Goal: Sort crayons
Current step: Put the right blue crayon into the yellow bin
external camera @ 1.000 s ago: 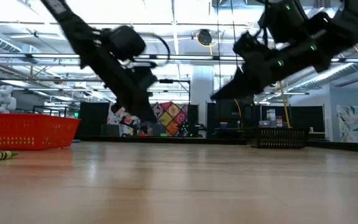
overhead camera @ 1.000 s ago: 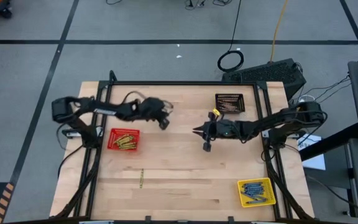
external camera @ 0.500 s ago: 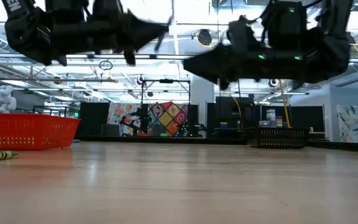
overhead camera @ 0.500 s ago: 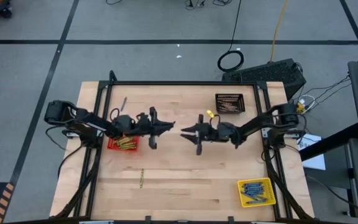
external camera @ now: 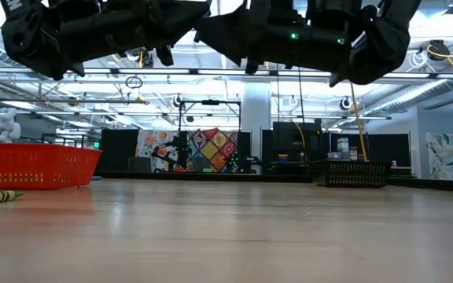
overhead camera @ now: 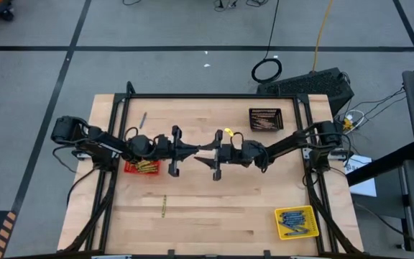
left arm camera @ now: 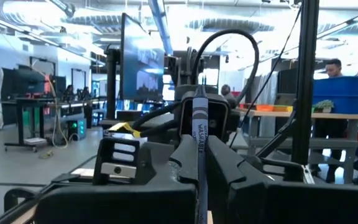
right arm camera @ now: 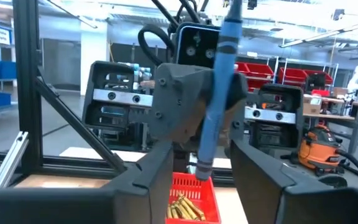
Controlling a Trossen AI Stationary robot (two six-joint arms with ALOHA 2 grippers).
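Note:
My left gripper [overhead camera: 191, 148] and my right gripper [overhead camera: 203, 155] meet tip to tip above the middle of the table, both level. My left gripper [left arm camera: 201, 155] is shut on one blue-grey crayon [right arm camera: 216, 93], which stands nearly upright. My right gripper [right arm camera: 207, 177] is open, and its fingers stand on either side of the crayon's lower end without touching it. A yellow crayon [overhead camera: 164, 206] lies flat on the table near the front left. A grey crayon [overhead camera: 142, 119] lies flat at the far left. My left gripper pinches the crayon's middle [right arm camera: 211, 118] between its two fingers. The fingers come level from the table's left and lie across the crayon. The crayon is lifted clear of the table, nearly upright and a little tilted, with both ends sticking out of the fingers.
A red basket [overhead camera: 143, 162] with yellow crayons sits under my left arm. A black basket [overhead camera: 266, 119] stands at the far right. A yellow basket [overhead camera: 297, 221] with blue crayons stands at the near right corner. Bare wood lies between them.
My left gripper has risen and tipped from pointing down to level. My right gripper has risen and gone toward the table's left edge until its fingers stand around the crayon in my left gripper.

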